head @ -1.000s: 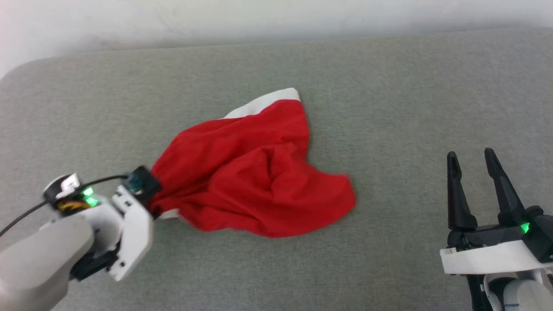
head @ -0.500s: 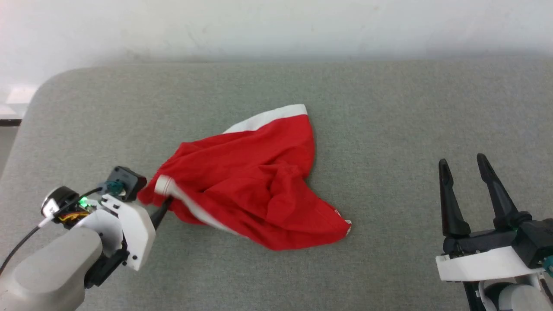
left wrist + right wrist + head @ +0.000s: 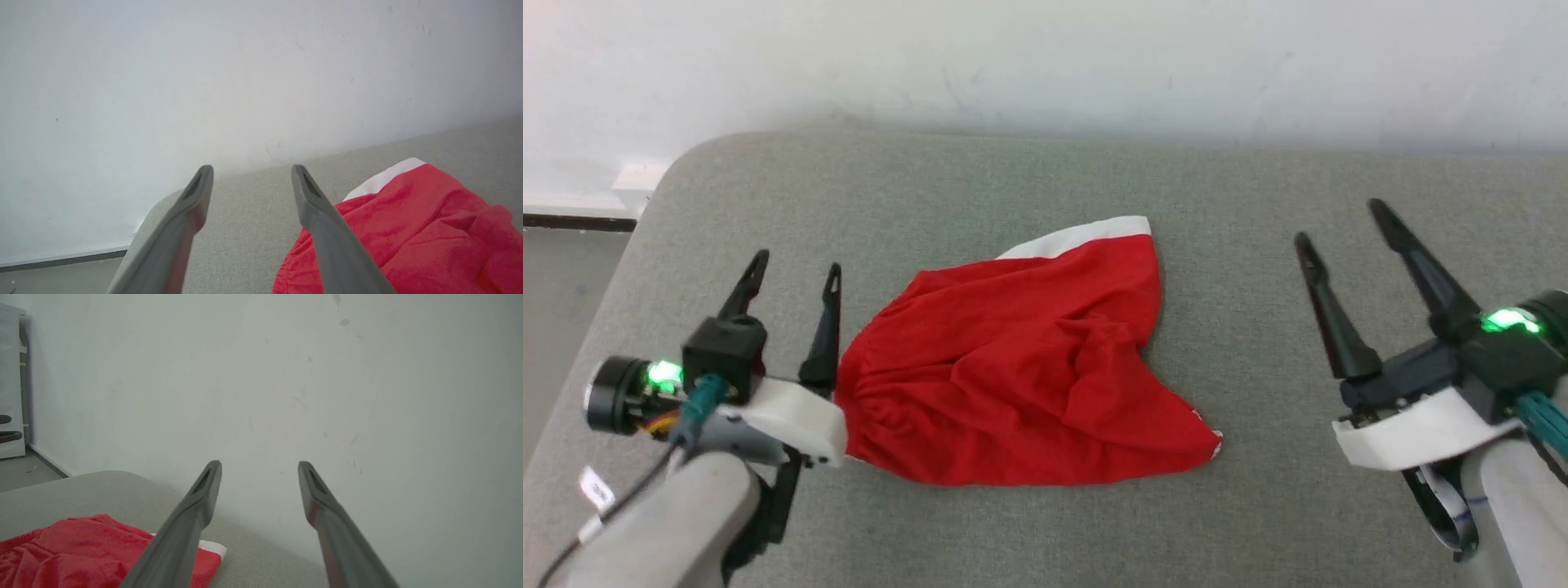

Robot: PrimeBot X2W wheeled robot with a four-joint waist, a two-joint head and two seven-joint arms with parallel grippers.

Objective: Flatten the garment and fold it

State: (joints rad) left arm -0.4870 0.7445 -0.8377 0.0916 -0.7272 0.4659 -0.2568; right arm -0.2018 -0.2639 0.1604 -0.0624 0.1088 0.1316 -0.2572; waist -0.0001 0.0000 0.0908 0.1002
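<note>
Well, from my seat the pale white wall fills the background, and below it spreads the grey fabric-covered surface with a rounded corner. The soft bright-red garment lies crumpled near the middle of that surface, bunched into a rough wedge with folds running through its centre. In the left wrist view I see the same garment at the lower right, and in the right wrist view it sits at the lower left.

My left gripper stands just beside the garment's gathered left edge, its two dark fingers spread apart with nothing between them; I cannot tell whether the nearer finger touches the cloth. My right gripper is well apart from the garment on the other side, fingers wide and empty above the grey surface.

A white hem band edges the garment's far end, and a small bit of white trim shows at its near right corner.
</note>
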